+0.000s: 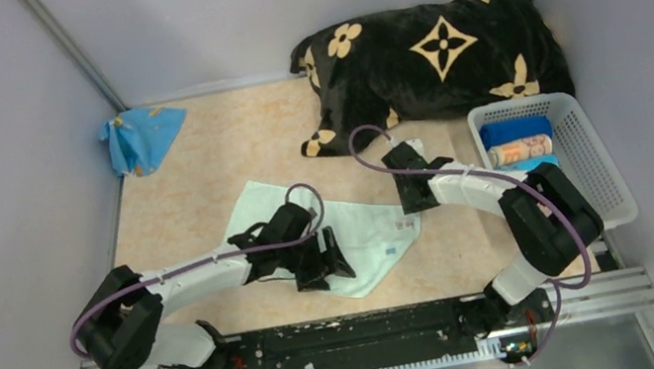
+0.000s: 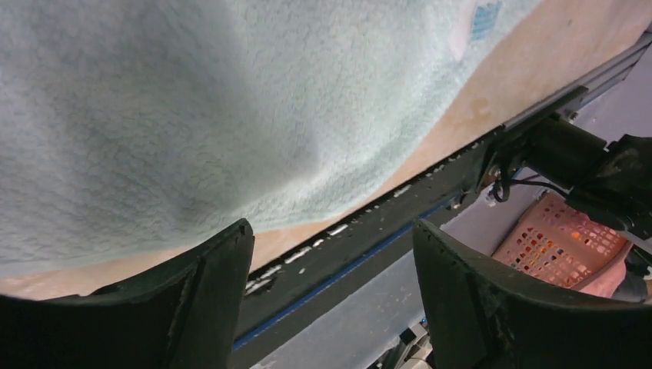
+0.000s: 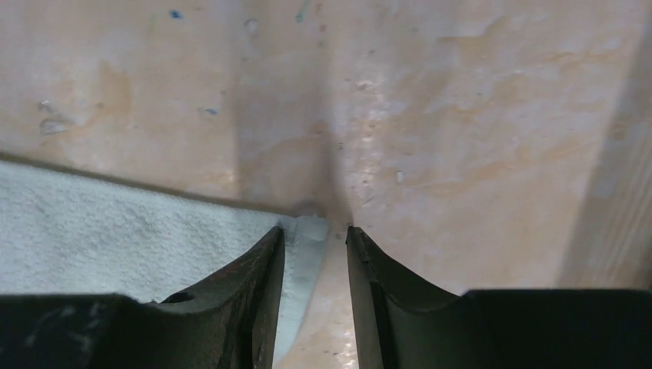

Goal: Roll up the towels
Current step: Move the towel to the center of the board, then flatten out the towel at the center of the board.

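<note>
A mint green towel lies spread flat in the middle of the table. My left gripper hangs low over its near edge, open, with nothing between the fingers; in the left wrist view the towel fills the upper left beyond my gripper. My right gripper is down at the towel's right corner. In the right wrist view its jaws stand a narrow gap apart, with the towel's corner lying in that gap beside the left finger. A crumpled blue towel sits at the far left.
A white basket at the right holds rolled towels, two blue and one orange. A big black blanket with beige flowers lies at the back right. Walls close in the table on three sides.
</note>
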`<state>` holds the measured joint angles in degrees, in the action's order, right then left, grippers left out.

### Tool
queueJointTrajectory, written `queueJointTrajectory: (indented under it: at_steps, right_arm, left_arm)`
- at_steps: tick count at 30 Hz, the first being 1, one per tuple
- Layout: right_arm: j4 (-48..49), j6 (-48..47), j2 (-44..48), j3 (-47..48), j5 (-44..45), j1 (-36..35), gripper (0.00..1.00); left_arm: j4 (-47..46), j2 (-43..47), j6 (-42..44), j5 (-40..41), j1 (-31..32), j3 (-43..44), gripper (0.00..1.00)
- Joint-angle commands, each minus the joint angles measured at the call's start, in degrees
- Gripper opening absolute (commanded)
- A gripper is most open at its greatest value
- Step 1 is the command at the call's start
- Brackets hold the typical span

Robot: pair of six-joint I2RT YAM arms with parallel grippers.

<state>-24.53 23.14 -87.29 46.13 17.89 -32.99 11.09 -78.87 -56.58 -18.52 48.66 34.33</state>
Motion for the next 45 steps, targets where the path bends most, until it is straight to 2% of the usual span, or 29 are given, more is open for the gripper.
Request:
queueJointTrajectory:
  at_steps: [1,6,13,16,19,22,26,30,36,42,44,45]
  right_arm:
    - [-2.02,-4.79,2.18,3.27,1.39,2.92,0.36]
    - [-1.3,-7.4,3.9,4.18,-3.47,2.93,0.43]
    - [-4.75,-6.66,2.0,4.97,-1.8,3.85,0.44]
    - [-4.38,-6.63,1.71,4.57,-3.06,5.39,0.44]
    - [-3.33,-6.91,1.15,4.39,-4.84,6.36,0.44]
    - [-2.68,-7.07,0.17,3.98,-6.79,7.67,0.44]
    - [-1.03,-6.83,-1.4,3.01,-10.2,9.81,0.41]
    - [-1.4,-6.89,-3.82,3.08,-9.7,9.97,0.4]
    - [-3.75,-6.37,-8.91,3.17,-11.4,9.97,0.33]
    - [-5.55,-5.98,-10.76,3.71,-11.81,9.97,0.12]
    - [-6.29,-5.91,-10.38,4.31,-10.69,9.97,0.01]
    - [-6.53,-5.92,-9.99,4.35,-10.19,9.97,0.0]
  left_arm:
    - [4.21,-0.08,-2.24,1.41,2.44,7.11,0.83]
    - [17.57,2.39,6.94,13.9,-1.93,14.42,0.86]
    - [25.43,-1.72,28.28,21.12,-21.55,23.25,0.85]
    - [26.41,-6.26,35.36,24.18,-25.83,28.42,0.85]
    - [25.84,-11.18,39.4,24.84,-29.73,33.22,0.85]
    - [28.78,-17.13,41.31,21.57,-33.07,39.15,0.84]
    - [29.77,-23.23,43.68,20.5,-36.03,43.53,0.82]
    - [30.85,-28.5,45.51,20.53,-37.9,47.5,0.81]
    - [32.33,-34.01,47.19,21.27,-39.54,52.05,0.8]
    - [33.03,-38.21,48.25,20.63,-40.54,55.93,0.79]
    - [33.03,-39.64,48.4,20.1,-40.97,57.16,0.76]
    - [33.03,-40.35,48.33,19.73,-41.2,57.84,0.75]
